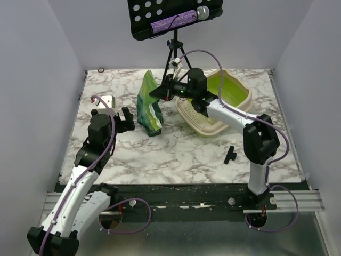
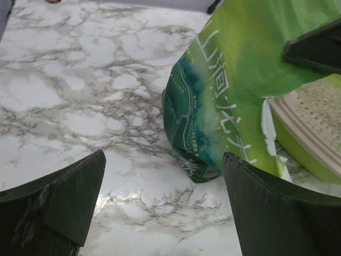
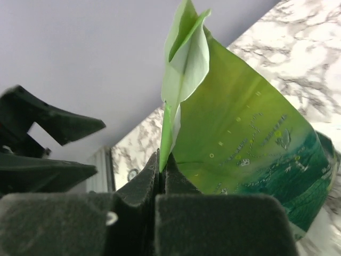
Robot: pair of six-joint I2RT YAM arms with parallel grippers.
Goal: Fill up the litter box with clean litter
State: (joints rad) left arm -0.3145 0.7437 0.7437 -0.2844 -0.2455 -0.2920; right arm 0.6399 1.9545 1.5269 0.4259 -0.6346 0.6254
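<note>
The litter box (image 1: 226, 101) sat on the marble table (image 1: 176, 149) right of centre toward the far side, a beige tray with a lime-green inside. It had a beige perforated grate, seen in the left wrist view behind the bag's edge. Just left of the box stood the glossy green bag (image 1: 148, 104), upright, its base on the table. The right gripper (image 1: 160, 92) reached over the box from the right and was clamped on the bag's upper edge, the thin green film pinched between its pads (image 3: 139, 184). The left gripper (image 1: 126, 119) hung near the bag's left side, its jaws spread wide with nothing between them but table. A small black piece (image 1: 230, 154) lay on the table nearer the right arm's base. A music stand (image 1: 173, 18) stood beyond the far edge
</note>
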